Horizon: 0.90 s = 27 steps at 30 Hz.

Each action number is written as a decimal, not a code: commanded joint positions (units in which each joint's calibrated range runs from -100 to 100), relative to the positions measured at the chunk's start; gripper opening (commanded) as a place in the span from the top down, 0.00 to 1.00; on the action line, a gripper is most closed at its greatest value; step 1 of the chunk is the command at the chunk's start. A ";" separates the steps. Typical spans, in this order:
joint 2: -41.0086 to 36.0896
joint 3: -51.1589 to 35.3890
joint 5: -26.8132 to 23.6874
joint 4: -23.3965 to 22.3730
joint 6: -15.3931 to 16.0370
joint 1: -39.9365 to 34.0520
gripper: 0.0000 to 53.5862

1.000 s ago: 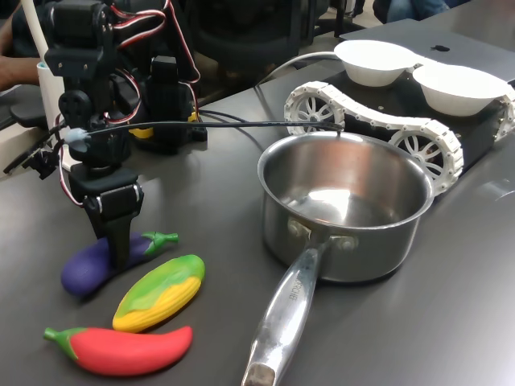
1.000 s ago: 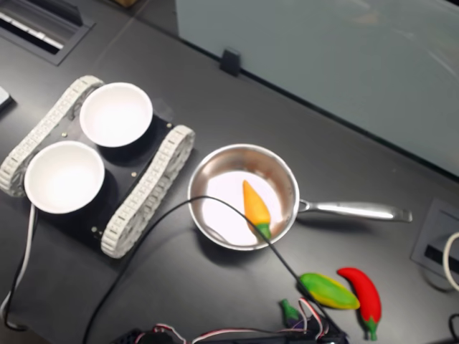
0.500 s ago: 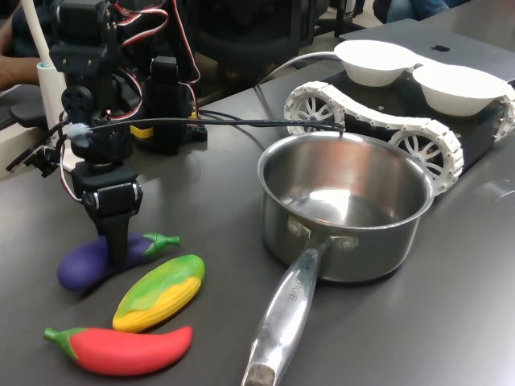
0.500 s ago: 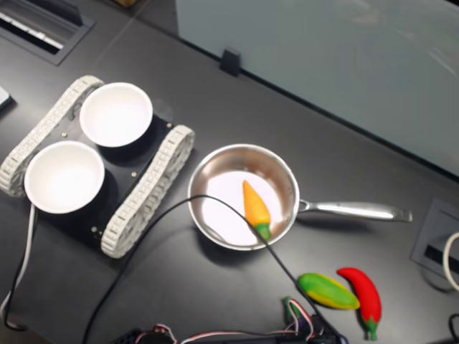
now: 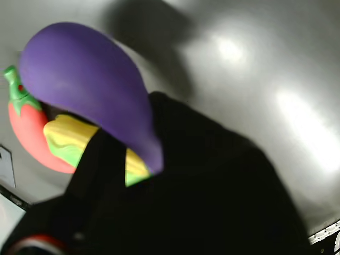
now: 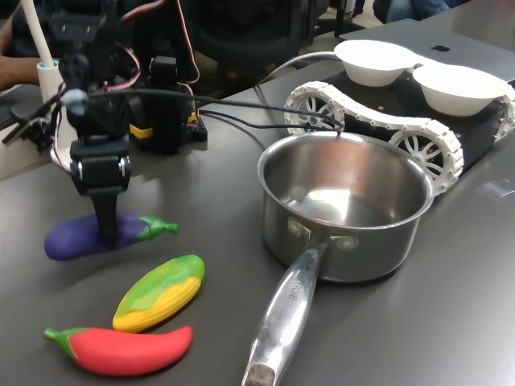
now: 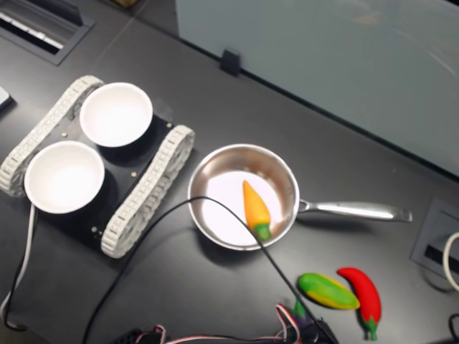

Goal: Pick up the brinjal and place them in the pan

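Tool (image 6: 107,235) pinching the brinjal (image 6: 80,236) across its middle; wrist view shows the purple body (image 5: 90,90) pressed against the dark finger. In the first exterior view the brinjal looks just raised off the worktop (image 6: 209,201), level, green cap toward the pan (image 6: 346,209); whether it is fully clear I cannot tell.

Step in hand, as I judge it: lift and carry. Doing it well means rising straight up until the load clears the corn cob (image 6: 159,291) and red chili (image 6: 121,350) lying just beside, then higher than the pan rim before moving across. Smooth curved skin may slip, so keep the grip firm and travel slowly. Watch the black cable (image 6: 241,104) strung over the pan.

Containers: pan holds one orange carrot-like piece (image 7: 254,209), seen in the second exterior view only. Two white bowls (image 7: 115,115) on the tracked base (image 7: 143,193) appear empty.
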<state>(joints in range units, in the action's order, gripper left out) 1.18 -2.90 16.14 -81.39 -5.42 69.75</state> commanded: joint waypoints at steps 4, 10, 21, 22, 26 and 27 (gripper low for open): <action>-10.92 -2.87 -4.84 -0.11 1.05 -2.55 1.00; -16.49 -2.06 -8.94 -0.11 1.05 -5.18 1.00; -26.02 -2.24 -15.73 0.23 1.30 -12.18 1.00; -26.53 -2.42 -16.26 0.32 1.30 -12.87 1.00; -28.55 -3.42 -18.36 0.49 1.30 -16.08 1.00; -28.97 -3.60 -18.75 0.66 1.30 -16.65 1.00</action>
<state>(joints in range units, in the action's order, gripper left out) -22.56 -2.90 -0.90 -81.47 -4.96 55.78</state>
